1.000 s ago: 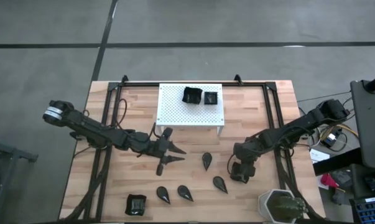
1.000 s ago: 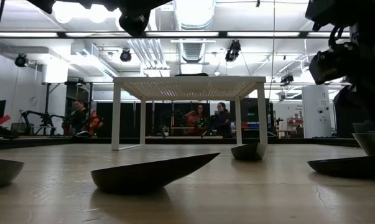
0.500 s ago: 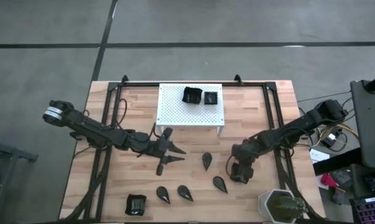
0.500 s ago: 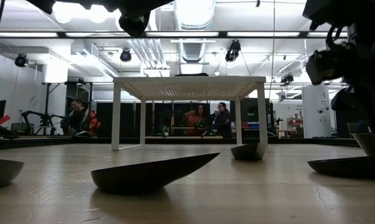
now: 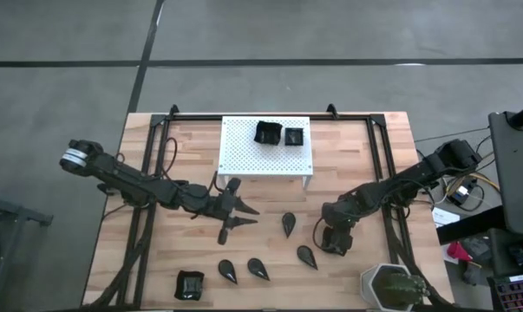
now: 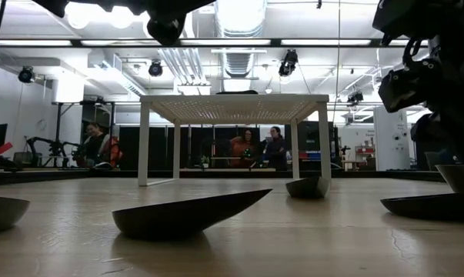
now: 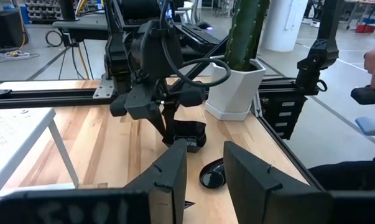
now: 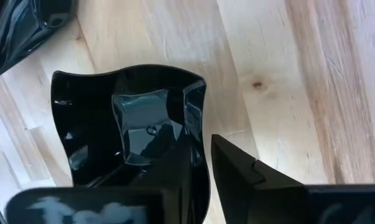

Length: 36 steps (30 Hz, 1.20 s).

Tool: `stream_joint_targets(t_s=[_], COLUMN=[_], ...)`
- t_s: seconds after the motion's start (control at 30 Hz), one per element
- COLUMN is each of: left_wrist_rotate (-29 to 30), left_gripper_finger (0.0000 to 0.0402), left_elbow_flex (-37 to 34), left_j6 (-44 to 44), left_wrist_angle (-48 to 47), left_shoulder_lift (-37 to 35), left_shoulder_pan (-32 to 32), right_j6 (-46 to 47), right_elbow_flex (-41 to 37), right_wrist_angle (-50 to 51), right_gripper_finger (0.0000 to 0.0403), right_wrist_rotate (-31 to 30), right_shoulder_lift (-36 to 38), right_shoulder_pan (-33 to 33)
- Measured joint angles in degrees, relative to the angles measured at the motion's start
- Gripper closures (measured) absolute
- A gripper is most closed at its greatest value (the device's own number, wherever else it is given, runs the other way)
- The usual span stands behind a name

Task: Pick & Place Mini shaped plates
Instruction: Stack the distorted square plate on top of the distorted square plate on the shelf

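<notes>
The rim of a black raised-rim square plate (image 8: pixel 134 134) is straddled by the right gripper (image 5: pixel 335 238), not yet clamped; the left gripper (image 5: pixel 235 217) is held parted, empty.

Items, placed from the left fingers (image 7: pixel 175 174) and the right fingers (image 8: pixel 249 180):

- Table (image 5: pixel 348 147): pale wood planks, under both sets of fingers.
- Stand (image 5: pixel 244 147): white, perforated, four-legged; near the left fingers, on the table's far side.
- Pot (image 7: pixel 237 93): pale, hexagonal, holding a green cactus (image 7: pixel 246 31); ahead of the left fingers, near the right fingers, at the table's corner.
- Frame (image 5: pixel 270 113): black metal rails along the table edges.
- Floor (image 5: pixel 330 35): grey, with dark lines.
- People (image 6: pixel 274 146): seated in the room, well beyond all fingers.
- Ceiling lights (image 6: pixel 239 15): bright, overhead.
</notes>
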State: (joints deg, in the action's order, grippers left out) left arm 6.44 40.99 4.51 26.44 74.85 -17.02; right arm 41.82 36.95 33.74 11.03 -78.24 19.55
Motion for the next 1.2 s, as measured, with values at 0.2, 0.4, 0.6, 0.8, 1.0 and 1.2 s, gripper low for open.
stream_joint_targets(t_s=[0.2, 0.4, 0.6, 0.8, 1.0, 1.2], left_wrist_rotate=[0.1, 0.6, 0.7, -0.6, -1.0, 0.1], left_gripper_finger=[0.0303, 0.0303, 0.0303, 0.0303, 0.0303, 0.0303], left_elbow_flex=[0.0, 0.0, 0.5, 2.7, 7.4, 13.9], left_j6=[1.1, 1.6, -2.1, -10.5, -21.6, -28.0], left_wrist_angle=[-1.5, -2.5, -2.5, -5.1, -12.3, -19.0], left_shoulder_lift=[0.0, 0.0, 0.0, 0.0, 2.5, 7.6], left_shoulder_pan=[0.0, 0.0, 0.0, -0.1, -0.7, -1.6], right_j6=[1.4, 3.4, 4.7, 4.7, 8.6, 13.7], right_elbow_flex=[0.0, 1.0, 6.3, 12.4, 16.3, 17.7], right_wrist_angle=[0.0, 0.2, 0.5, 0.8, 1.1, 2.9], right_gripper_finger=[0.0391, 0.0394, 0.0394, 0.0394, 0.0394, 0.0394], right_wrist_rotate=[0.0, 0.6, 2.5, 5.1, 11.7, 13.7], right_shoulder_lift=[0.0, 0.3, 0.3, 0.3, 0.3, 0.3], right_shoulder_pan=[0.0, -0.1, -1.2, -4.7, -9.1, -12.9])
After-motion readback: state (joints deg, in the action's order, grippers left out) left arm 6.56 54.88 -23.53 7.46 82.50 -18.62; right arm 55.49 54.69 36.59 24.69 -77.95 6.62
